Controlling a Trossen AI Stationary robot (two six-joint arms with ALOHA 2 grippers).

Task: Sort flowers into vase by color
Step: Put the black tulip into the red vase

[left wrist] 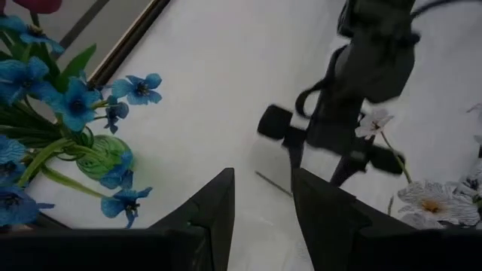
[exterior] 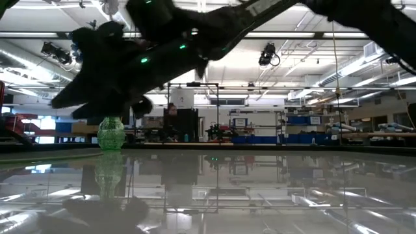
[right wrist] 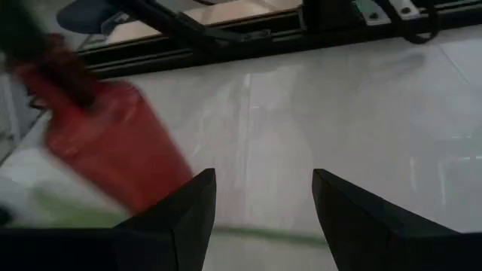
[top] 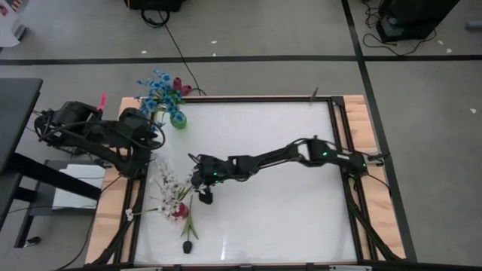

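We see the white flowers [top: 172, 194] at about nine o'clock on the table [top: 286, 218], bunched in a red vase [top: 180, 211], one loose dark head nearer seven. The green vase [top: 178, 119] with blue blooms stands at about eleven. Our right gripper [top: 203, 194] hovers beside the red vase, fingers spread and empty. Our left gripper [left wrist: 262, 207] waits just off the nine o'clock edge, fingers parted with nothing between them. We judge these stems light, thin and springy, the fabric heads soft and crushable, so we would pinch mid-stem, below the leaves, where the fingers can close firmly without the stem slipping.
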